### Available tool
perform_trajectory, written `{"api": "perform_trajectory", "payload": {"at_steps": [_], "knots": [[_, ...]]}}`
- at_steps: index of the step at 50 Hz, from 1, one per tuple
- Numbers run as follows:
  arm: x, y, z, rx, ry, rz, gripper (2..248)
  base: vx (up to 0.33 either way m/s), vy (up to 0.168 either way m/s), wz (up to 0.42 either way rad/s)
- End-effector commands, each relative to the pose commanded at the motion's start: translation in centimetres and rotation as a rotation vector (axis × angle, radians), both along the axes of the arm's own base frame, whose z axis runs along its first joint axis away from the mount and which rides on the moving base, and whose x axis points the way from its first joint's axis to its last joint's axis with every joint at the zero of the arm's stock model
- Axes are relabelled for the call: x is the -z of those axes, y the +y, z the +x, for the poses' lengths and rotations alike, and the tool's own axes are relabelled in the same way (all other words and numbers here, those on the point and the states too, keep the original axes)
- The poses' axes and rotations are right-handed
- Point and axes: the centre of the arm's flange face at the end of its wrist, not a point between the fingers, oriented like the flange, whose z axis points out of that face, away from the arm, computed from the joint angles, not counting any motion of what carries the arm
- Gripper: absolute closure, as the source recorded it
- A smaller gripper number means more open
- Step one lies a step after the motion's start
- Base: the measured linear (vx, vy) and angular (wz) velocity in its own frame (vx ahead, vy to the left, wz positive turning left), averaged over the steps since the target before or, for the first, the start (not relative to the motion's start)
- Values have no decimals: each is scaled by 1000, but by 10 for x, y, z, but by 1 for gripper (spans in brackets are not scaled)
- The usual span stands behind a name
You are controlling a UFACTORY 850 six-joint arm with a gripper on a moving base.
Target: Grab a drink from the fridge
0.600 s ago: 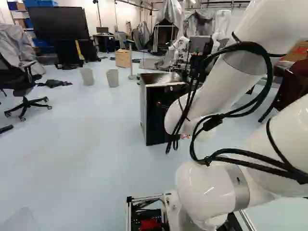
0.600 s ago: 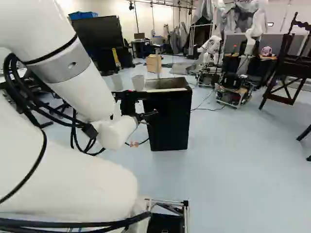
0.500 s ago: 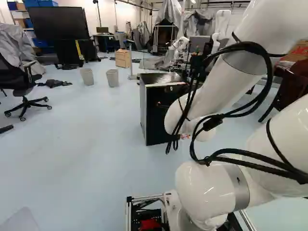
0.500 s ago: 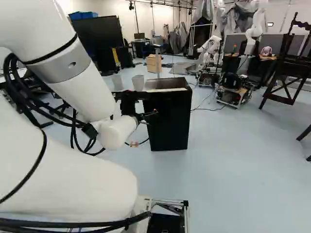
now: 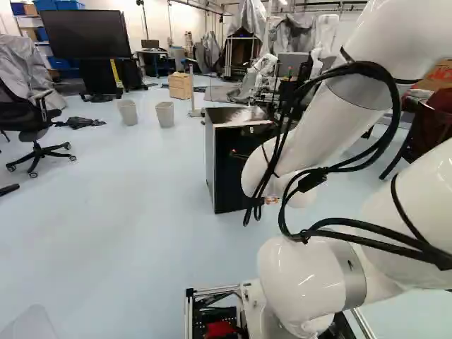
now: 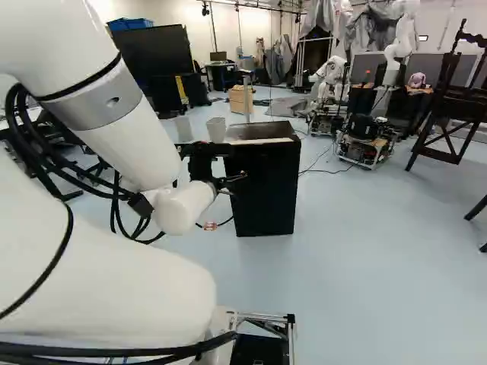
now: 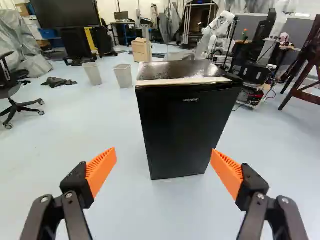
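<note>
Blk fridge (image 7: 185,135) w/ sm. wht logo (image 7: 190,100), upper ctr.

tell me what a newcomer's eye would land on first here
Probably the black fridge, standing shut on the pale floor ahead of the open end effector. Next, I'd guess, the bright orange pads, set wide apart in the wrist view. The white arm also looms large at the left of the right base view.
</note>
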Motion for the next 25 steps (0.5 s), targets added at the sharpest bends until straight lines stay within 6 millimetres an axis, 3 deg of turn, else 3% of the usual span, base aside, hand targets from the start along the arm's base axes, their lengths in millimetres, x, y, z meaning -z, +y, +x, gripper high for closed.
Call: {"api": "perform_trajectory", "payload": {"at_steps": [25], "knots": [[0,0,0,0,0,0,3,34,28,-5]]}}
